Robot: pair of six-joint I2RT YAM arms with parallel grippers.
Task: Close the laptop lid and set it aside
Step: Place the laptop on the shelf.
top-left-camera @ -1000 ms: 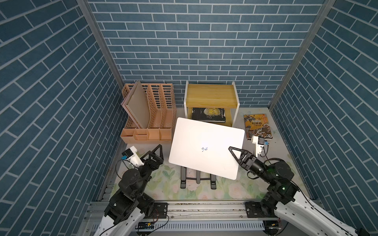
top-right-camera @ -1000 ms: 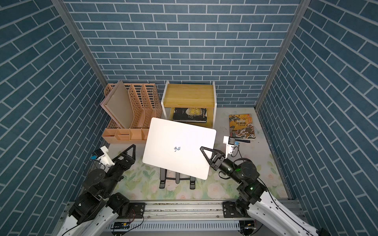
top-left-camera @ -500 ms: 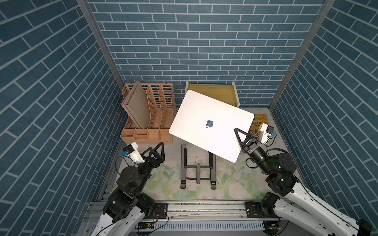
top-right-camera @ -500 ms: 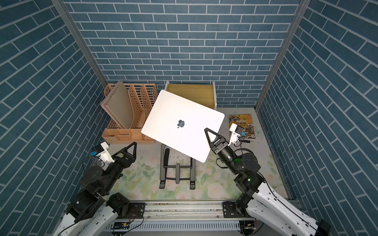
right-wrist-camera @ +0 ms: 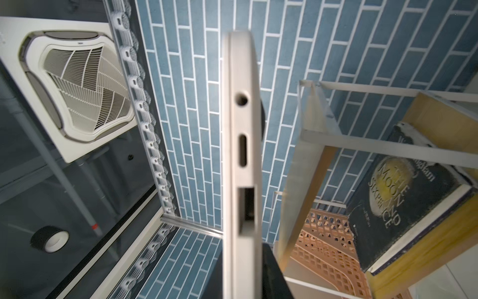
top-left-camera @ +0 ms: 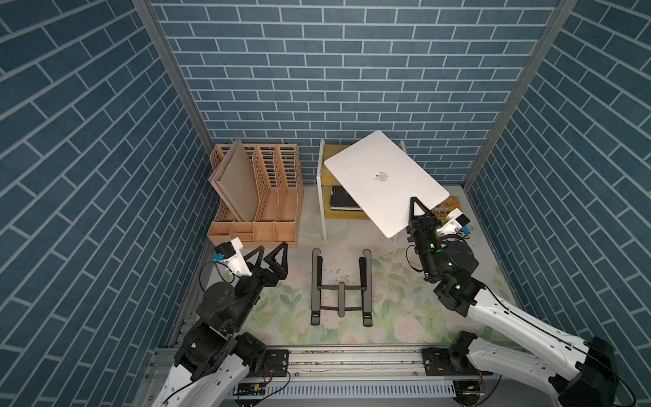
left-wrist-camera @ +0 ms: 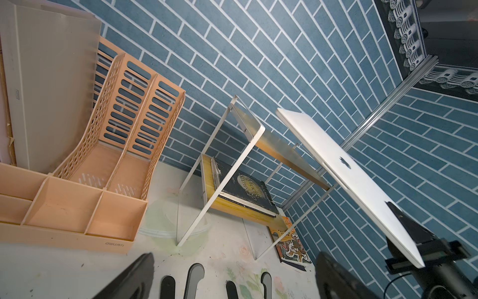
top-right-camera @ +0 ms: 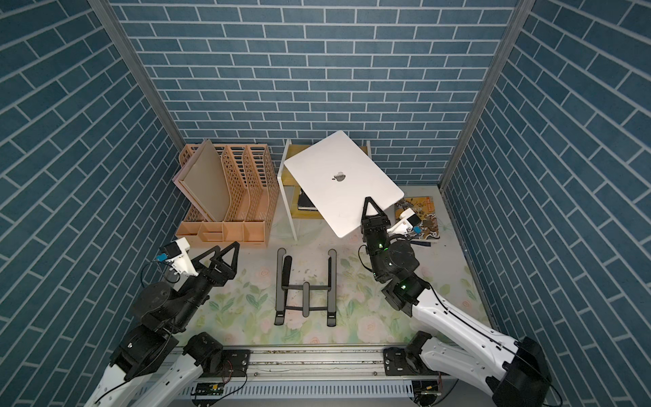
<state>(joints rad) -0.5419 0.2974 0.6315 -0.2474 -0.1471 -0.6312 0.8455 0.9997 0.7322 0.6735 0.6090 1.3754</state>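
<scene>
Pinching the slim silver laptop [top-left-camera: 384, 183] by its edge, the right gripper [top-left-camera: 415, 211] holds it airborne — left gripper [top-left-camera: 273, 246] spread — near black book [right-wrist-camera: 403, 207] "The Moon and Sixpence".

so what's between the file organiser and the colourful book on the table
A white-framed wooden shelf holding a dark book, partly hidden by the laptop held above it, in both top views.

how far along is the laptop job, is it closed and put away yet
Done: the laptop lid is shut, logo face up. In hand: the right gripper clamps the laptop by one edge, holding it tilted in the air by the shelf, clear of the black stand. Left: setting it down; it rests on nothing yet. The left gripper is open and empty.
</scene>
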